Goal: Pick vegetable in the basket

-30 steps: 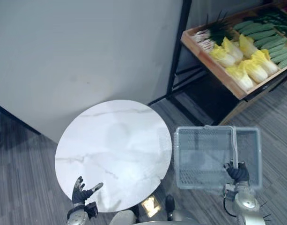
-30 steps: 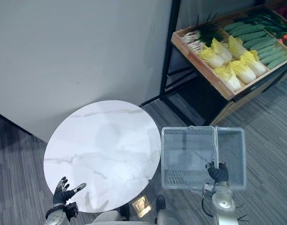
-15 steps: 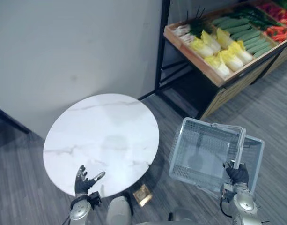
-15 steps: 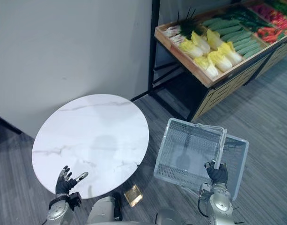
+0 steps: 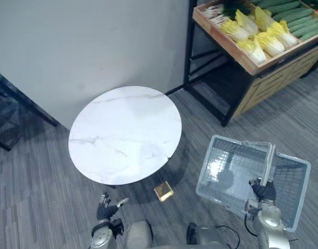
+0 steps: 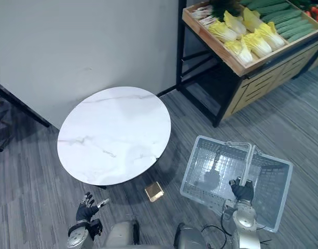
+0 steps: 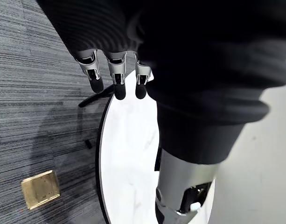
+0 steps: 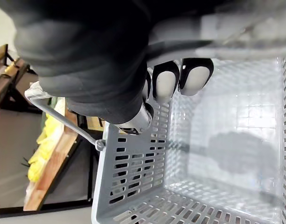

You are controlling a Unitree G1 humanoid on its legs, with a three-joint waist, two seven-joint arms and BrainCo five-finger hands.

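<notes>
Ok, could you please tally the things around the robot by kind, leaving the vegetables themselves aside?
round white marble table: 1
grey plastic basket: 1
wooden vegetable stand: 1
small brass-coloured block on the floor: 1
Total: 4

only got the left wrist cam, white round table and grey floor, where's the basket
Observer: The grey basket hangs from the right hand, to the right of the table; the fingers are curled round its handle.
Operator: anything in it
Observer: No. The right wrist view shows its bottom bare.
Operator: ok and the veg
Observer: On a wooden shelf at the far right, past the table: yellow cabbages and long green vegetables.
</notes>
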